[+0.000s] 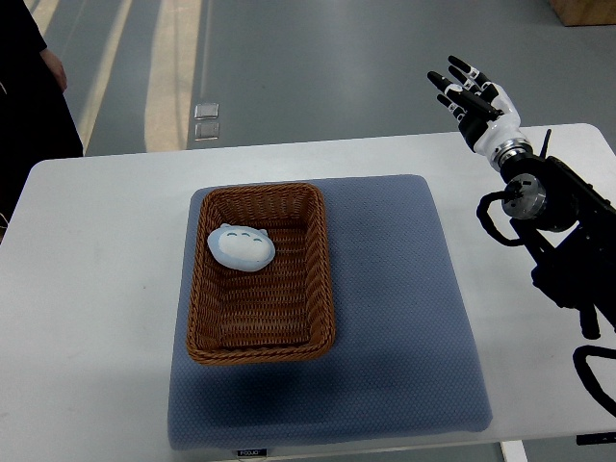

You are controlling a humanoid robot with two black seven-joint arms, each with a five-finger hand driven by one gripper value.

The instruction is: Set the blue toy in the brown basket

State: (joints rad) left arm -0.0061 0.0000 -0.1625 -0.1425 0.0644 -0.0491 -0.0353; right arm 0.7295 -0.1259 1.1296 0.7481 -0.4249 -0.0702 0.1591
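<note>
A pale blue plush toy [242, 246] lies inside the brown wicker basket [321, 279], in its far half, near the left wall. The basket rests on a blue-grey mat [395, 289] in the middle of the white table. My right hand [469, 91] is raised past the table's far right edge, well away from the basket, with its fingers spread and nothing in them. Its black arm runs down the right side of the picture. No left arm shows.
The white table [96, 289] has bare surface left and right of the mat. A person in dark clothing [29, 87] stands at the far left corner. Grey floor with a small floor plate [206, 120] lies beyond the table.
</note>
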